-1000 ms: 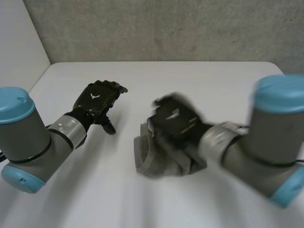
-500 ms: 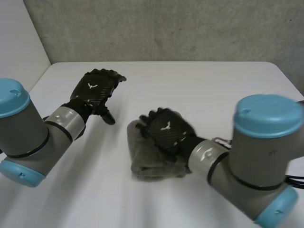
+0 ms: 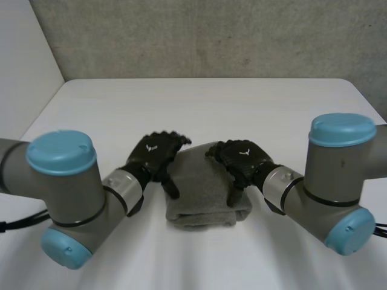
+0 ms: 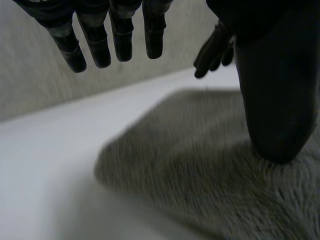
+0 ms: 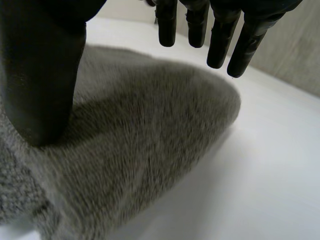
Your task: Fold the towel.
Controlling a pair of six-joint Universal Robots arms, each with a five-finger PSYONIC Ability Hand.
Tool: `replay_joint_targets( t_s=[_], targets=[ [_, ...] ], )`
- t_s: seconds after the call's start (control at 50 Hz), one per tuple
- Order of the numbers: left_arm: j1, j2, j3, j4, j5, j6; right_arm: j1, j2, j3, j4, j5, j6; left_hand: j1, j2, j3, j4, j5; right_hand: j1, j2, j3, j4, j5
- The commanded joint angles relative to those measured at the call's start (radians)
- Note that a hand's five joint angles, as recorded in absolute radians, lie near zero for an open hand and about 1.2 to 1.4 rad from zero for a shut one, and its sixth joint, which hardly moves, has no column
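A grey towel lies folded in a small thick rectangle near the table's front middle. My left hand is at its left edge and my right hand at its right edge. Both are open, the fingers straight and held above the cloth. In the left wrist view, the left hand hovers over the towel while its thumb rests on the pile; the right hand is beyond it. In the right wrist view, the right hand has its thumb set down on the towel.
The white table stretches behind the towel to a grey wall. Both grey forearms flank the towel close to the table's front edge.
My left hand swung in from the far left to the towel's left edge. My right hand went from curled on top of the towel to open at its right edge. The towel lies squarer.
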Motion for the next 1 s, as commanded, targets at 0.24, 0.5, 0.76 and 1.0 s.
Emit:
replay_joint_targets(
  t_s=[0.24, 0.5, 0.76, 1.0],
  targets=[
    [-0.009, -0.119, 0.012, -0.002, -0.025, 0.036, -0.039, 0.061, -0.012, -0.006, 0.010, -0.045, -0.040, -0.016, -0.057, -0.066, 0.005, -0.061, -0.062, -0.052, -0.076, -0.060],
    [0.005, 0.027, 0.031, -0.011, -0.068, 0.036, -0.052, -0.110, 0.012, 0.004, 0.012, -0.034, -0.063, -0.040, -0.057, -0.066, -0.019, -0.061, -0.062, -0.052, -0.076, -0.060],
    [0.112, 0.278, 0.173, -0.112, -0.109, 0.030, -0.108, -0.324, -0.084, -0.001, 0.208, 0.104, -0.090, -0.066, -0.057, -0.066, -0.045, -0.061, -0.062, -0.052, -0.076, -0.060],
    [0.183, 0.263, 0.297, -0.270, -0.117, -0.010, -0.144, -0.319, -0.184, 0.079, 0.249, 0.105, -0.090, -0.066, -0.057, -0.066, -0.045, -0.061, -0.062, -0.052, -0.076, -0.060]
  ],
)
